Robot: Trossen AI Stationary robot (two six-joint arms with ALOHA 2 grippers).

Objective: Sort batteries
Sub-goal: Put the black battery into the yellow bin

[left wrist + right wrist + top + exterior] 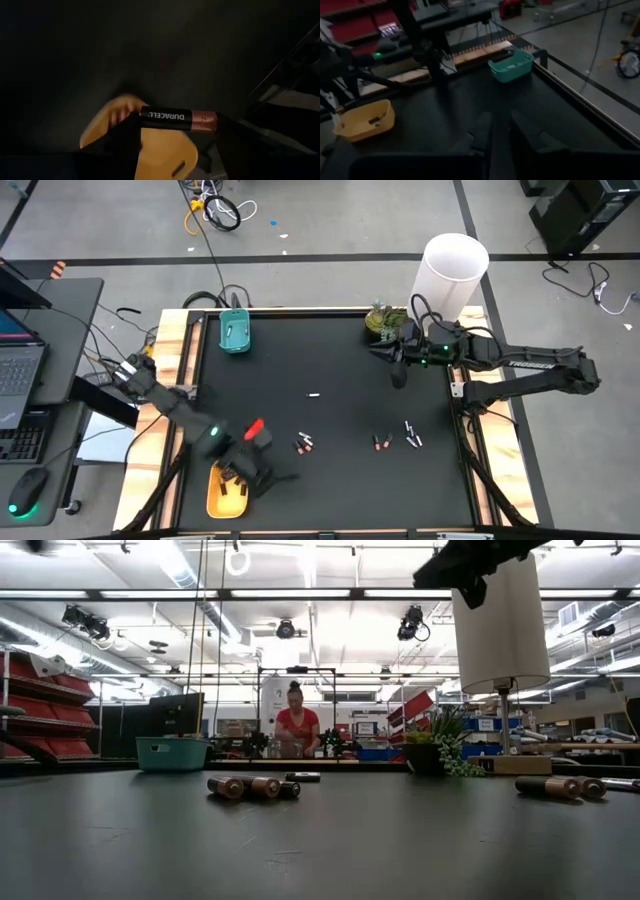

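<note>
The left hand grips a battery crosswise between its fingers, above the yellow tray at the bench's front left corner. The battery is black with a copper end; only the left wrist view shows its lettering. The high view shows dark batteries lying in the yellow tray, and loose batteries on the bench around its middle. The teal tray sits at the back left. The right hand, fingers nearly closed and empty, hovers near the back right corner.
</note>
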